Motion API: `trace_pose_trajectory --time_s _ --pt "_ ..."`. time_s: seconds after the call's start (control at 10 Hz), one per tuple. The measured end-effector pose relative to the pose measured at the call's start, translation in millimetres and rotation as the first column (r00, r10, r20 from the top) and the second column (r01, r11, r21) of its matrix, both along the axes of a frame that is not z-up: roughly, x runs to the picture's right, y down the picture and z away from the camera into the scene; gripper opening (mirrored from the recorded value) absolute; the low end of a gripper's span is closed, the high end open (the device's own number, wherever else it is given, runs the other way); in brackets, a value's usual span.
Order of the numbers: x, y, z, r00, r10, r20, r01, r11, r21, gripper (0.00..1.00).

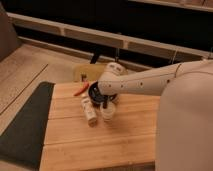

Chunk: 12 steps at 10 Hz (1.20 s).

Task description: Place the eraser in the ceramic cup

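Observation:
The ceramic cup (108, 114), small and white, stands on the wooden board (125, 135) just in front of a dark bowl (96, 92). My gripper (106, 103) reaches in from the right on a white arm and hangs directly over the cup's mouth, shut. A small dark piece that looks like the eraser (105, 105) points down from its tip to the cup's rim. I cannot tell the eraser's outline from the dark fingers.
A cream bottle-like object (89, 111) lies left of the cup, nearly touching it. A red item (81, 90) lies left of the bowl. A yellow object (86, 73) sits behind the board. A dark mat (25, 125) lies left of the board.

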<state>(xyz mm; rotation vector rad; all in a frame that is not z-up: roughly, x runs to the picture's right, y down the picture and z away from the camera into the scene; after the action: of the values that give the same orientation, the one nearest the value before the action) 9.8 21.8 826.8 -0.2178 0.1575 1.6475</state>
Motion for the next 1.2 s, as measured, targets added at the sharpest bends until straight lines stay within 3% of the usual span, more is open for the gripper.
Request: trace_pose_trajectory --time_s 1.2 --pt "12 15 8.2 0.999 -0.024 -0.043 0.023 0.9994 -0.024 0.00"
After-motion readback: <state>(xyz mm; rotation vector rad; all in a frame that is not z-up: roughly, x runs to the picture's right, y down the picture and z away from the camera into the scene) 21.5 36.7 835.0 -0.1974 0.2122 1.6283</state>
